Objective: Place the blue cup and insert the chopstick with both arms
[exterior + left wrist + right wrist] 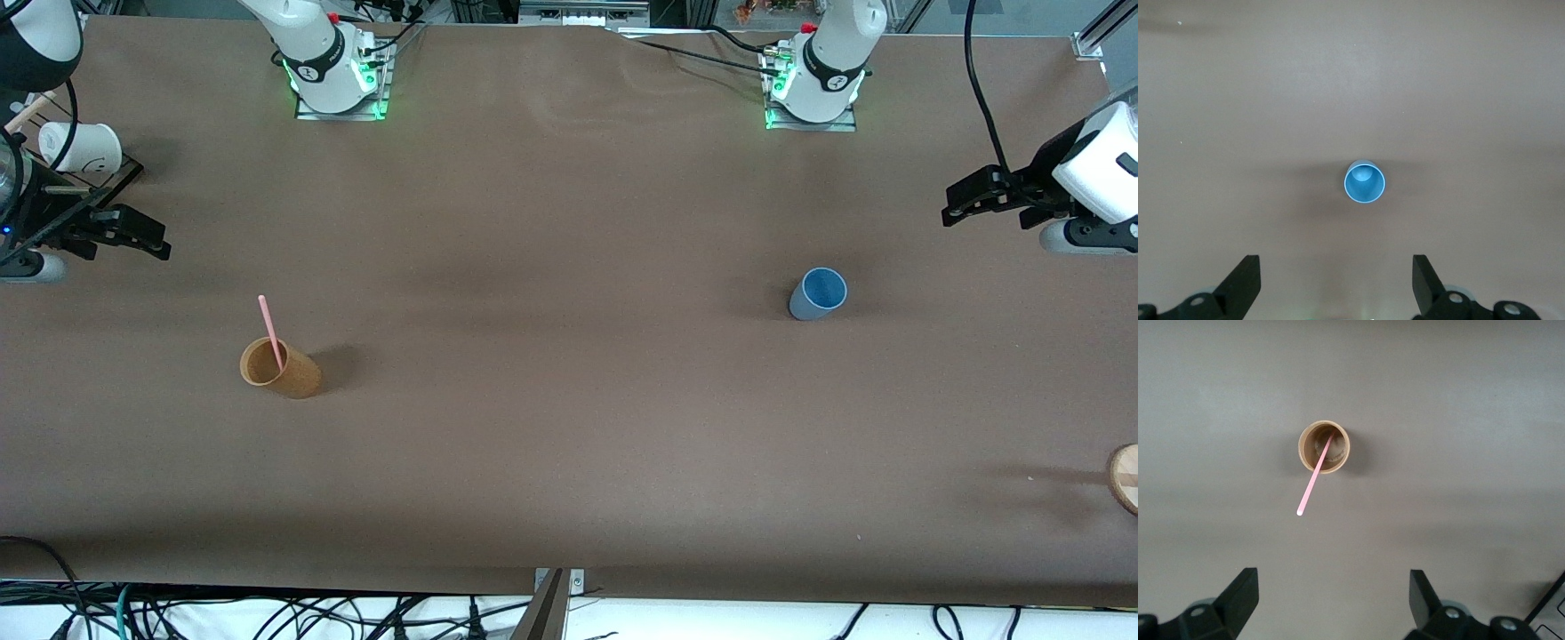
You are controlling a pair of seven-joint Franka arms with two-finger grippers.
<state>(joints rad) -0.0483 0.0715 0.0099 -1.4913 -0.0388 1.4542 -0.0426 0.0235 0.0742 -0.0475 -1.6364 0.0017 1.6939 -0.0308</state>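
The blue cup [818, 293] stands upright on the brown table toward the left arm's end; it also shows in the left wrist view [1364, 181]. The pink chopstick [269, 329] leans inside a tan-brown cup [280, 369] toward the right arm's end; the right wrist view shows the chopstick [1313, 480] and this cup [1324, 447] too. My left gripper [951, 213] is open and empty, up over the table at the left arm's end, its fingers [1245, 283] apart from the blue cup. My right gripper [156, 244] is open and empty over the right arm's end, its fingers [1241, 600] apart from the tan-brown cup.
A white paper cup [80, 147] lies on a black rack at the right arm's end of the table. A round wooden piece [1125, 476] sits at the table's edge at the left arm's end, nearer to the front camera than the blue cup. Cables [267, 618] hang below the table's near edge.
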